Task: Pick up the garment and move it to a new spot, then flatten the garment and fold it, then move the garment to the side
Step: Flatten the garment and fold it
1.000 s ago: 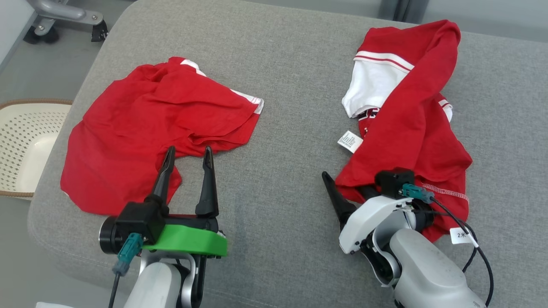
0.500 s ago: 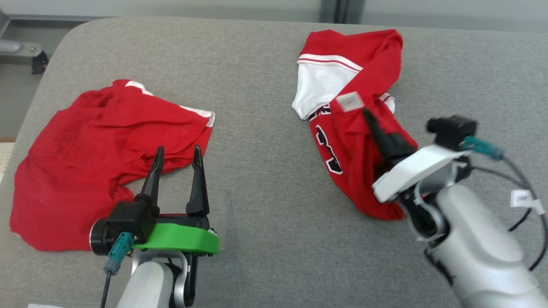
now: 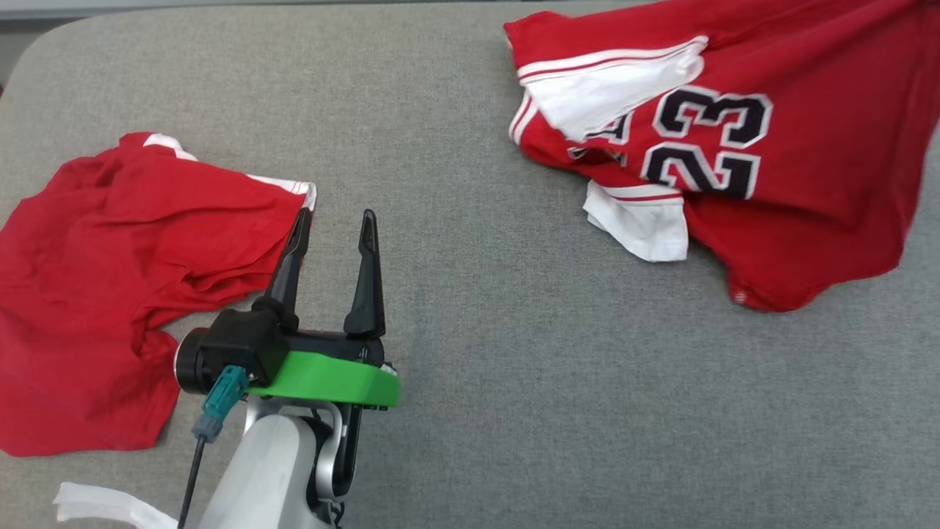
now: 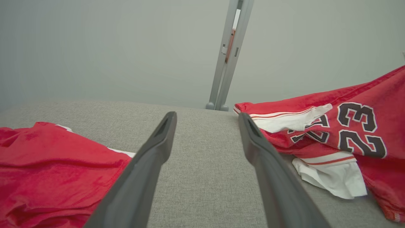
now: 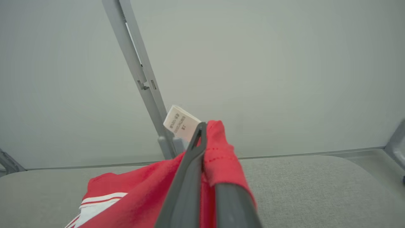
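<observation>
The right gripper (image 5: 205, 136) is closed tight on the shirt (image 3: 771, 147). In the right wrist view its two dark fingers are pressed together. A fold of red cloth is pinched between them and hangs over one finger near the tip. A small white tag (image 5: 181, 123) sticks up just beside the fingertips. Its print is too small to read.

The shirt is red with white trim and a big black and white 23 on it. It is at the far right part of the grey cushion (image 3: 477, 330). In the head view it spreads out to the top right corner, and its right edge looks blurry. In the left wrist view the shirt slopes up toward the right, off the cushion. A white sleeve (image 4: 332, 179) at its low end rests on the cushion.

The left gripper (image 3: 335, 217) is open wide. The grey cushion shows in the gap between its two fingers. They point away from the robot, well above the cushion. A green part (image 3: 323, 378) sits near its base. In the head view one fingertip appears just beside the corner of another red cloth (image 3: 110, 279). They do not touch. That other red cloth lies crumpled on the left side of the cushion, well apart from the shirt.

A grey post (image 4: 226, 53) stands behind the cushion, in front of a plain grey wall (image 4: 95, 47). A white strip (image 3: 95, 503) shows at the bottom left of the head view.
</observation>
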Robot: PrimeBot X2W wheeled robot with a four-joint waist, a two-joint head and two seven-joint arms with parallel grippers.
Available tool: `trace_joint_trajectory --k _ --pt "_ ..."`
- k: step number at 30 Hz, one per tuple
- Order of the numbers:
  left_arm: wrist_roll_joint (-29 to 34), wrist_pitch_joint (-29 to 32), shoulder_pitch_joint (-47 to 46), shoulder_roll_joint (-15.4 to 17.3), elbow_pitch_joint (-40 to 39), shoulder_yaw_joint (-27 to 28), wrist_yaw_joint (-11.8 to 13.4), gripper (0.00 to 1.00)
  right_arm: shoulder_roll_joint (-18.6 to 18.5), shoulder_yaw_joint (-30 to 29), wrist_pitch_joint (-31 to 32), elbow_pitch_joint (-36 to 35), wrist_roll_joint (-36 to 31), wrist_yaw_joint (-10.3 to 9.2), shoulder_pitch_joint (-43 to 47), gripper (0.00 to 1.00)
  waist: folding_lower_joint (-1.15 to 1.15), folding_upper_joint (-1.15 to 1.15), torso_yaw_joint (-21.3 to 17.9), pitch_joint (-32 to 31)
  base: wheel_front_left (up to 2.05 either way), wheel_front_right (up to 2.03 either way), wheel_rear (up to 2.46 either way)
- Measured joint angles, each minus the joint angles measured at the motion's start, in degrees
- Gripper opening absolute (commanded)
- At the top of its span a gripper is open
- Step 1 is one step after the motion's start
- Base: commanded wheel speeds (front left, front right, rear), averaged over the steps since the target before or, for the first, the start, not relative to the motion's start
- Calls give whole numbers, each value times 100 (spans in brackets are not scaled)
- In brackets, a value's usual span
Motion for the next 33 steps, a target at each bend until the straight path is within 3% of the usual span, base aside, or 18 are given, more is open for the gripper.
trace_joint_trajectory --k 5,6,7,12,19,24,33 --pt "-66 0 -88 1 24 -41 9 100 -330 -313 -363 824 -826 1 -702 0 0 0 228 260 0 0 0" --pt "-81 0 -102 0 23 -54 22 100 -343 -385 -386 1016 -929 1 -810 32 0 0 274 293 0 0 0" --pt "-89 0 -113 1 24 -51 25 100 -355 -420 -456 1219 -1123 1 -899 100 0 0 326 331 0 0 0" --pt "-101 0 -129 1 82 -52 47 100 -279 -695 -485 2201 -1662 1 -1190 100 0 0 521 426 0 0 0" --pt "-98 0 -26 0 100 138 56 100 45 -528 -868 2591 -1915 1 -1138 100 0 0 512 198 0 0 0" --pt "-34 0 120 0 97 299 38 100 360 -240 -1037 2423 -1619 1 -764 100 0 0 338 -83 0 0 0" --pt "155 0 412 0 66 549 -3 100 832 68 -1016 1296 -803 1 536 100 0 0 -145 -577 0 0 0"
